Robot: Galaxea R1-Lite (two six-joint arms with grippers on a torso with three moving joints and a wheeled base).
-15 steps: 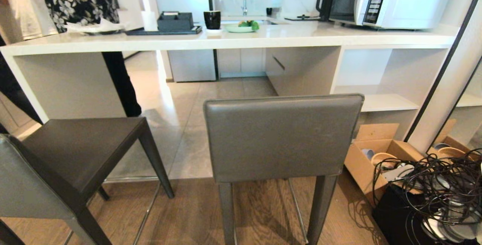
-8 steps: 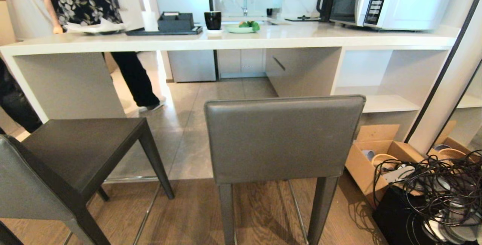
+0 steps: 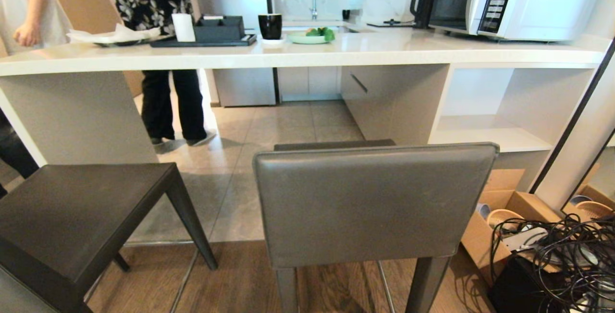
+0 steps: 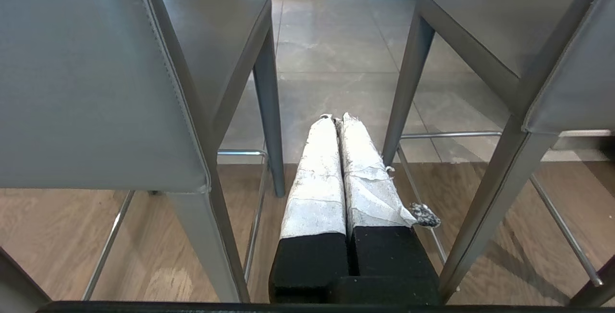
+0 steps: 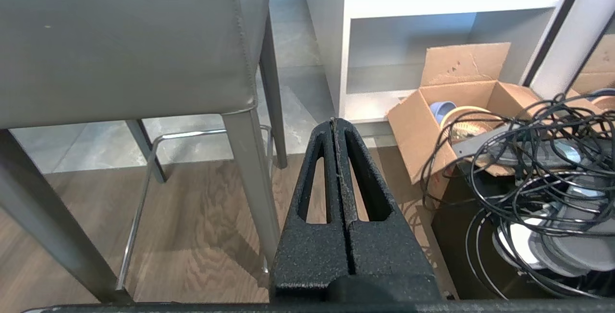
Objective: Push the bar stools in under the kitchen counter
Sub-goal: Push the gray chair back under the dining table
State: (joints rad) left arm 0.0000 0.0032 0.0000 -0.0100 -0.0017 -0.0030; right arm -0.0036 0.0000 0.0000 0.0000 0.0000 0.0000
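Under the long white stone bench [image 3: 307,51], open tiled floor [image 3: 288,125] at 12 o'clock; two dark grey leather bar stools [image 3: 375,207] face it, both pincers [image 4: 335,119] [image 5: 332,121] pressed together.

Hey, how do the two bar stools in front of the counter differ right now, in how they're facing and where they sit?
The right stool stands square to the kitchen counter, its backrest facing the camera and hiding most of its seat. The left stool is turned at an angle, its seat open to view. The right stool sits before the right part of the counter's opening; the left stool stands by the grey side panel. Both are dark grey leather with slim legs and chrome footrests, and neither is pushed under yet.
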